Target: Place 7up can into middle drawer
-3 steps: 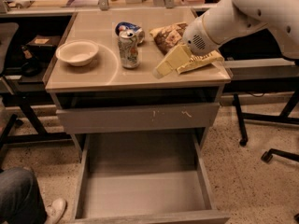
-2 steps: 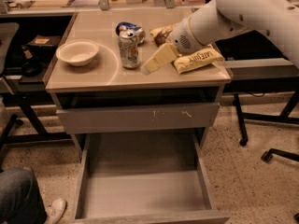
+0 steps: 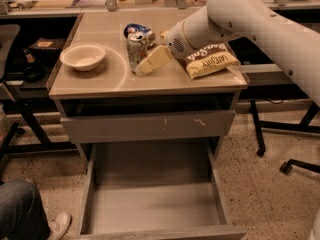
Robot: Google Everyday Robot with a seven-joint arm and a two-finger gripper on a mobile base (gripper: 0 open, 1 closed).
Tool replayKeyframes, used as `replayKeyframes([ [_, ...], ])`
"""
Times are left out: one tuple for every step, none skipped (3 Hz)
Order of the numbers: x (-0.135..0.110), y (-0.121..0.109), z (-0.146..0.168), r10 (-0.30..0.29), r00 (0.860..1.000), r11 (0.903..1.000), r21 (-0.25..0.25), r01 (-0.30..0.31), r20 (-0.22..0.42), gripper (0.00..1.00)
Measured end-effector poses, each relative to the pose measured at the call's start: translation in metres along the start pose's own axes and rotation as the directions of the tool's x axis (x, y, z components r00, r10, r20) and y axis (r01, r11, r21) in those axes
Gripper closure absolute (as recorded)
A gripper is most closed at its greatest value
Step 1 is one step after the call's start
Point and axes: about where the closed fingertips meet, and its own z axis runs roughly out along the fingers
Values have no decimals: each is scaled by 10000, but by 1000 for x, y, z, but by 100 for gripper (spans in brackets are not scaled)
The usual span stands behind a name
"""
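The 7up can stands upright on the cabinet top, a pale silvery can with a shiny top. My gripper reaches in from the right on a white arm and sits right against the can's right side, low over the top. The middle drawer is pulled out below the cabinet front, a wide grey box with a plain floor and nothing in it.
A white bowl sits at the left of the top. A dark blue can lies behind the 7up can. A chip bag lies to the right under my arm. A closed scratched drawer front is above the open drawer. A person's leg is at the lower left.
My gripper has moved left across the cabinet top, off the chip bag, and now sits against the 7up can. The can and the drawer have not moved.
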Motion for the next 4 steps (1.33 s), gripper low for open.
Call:
replayKeyframes([
  [-7,-5,23,-149,9997,9997,-211,154,205,0],
  [-14,-9,43,-225,9988,9988,-430,243,424,0],
  [-22,-14,63,-243,9979,9973,-683,284,595,0],
  [-28,-15,75,-237,9972,9954,-906,301,707,0],
])
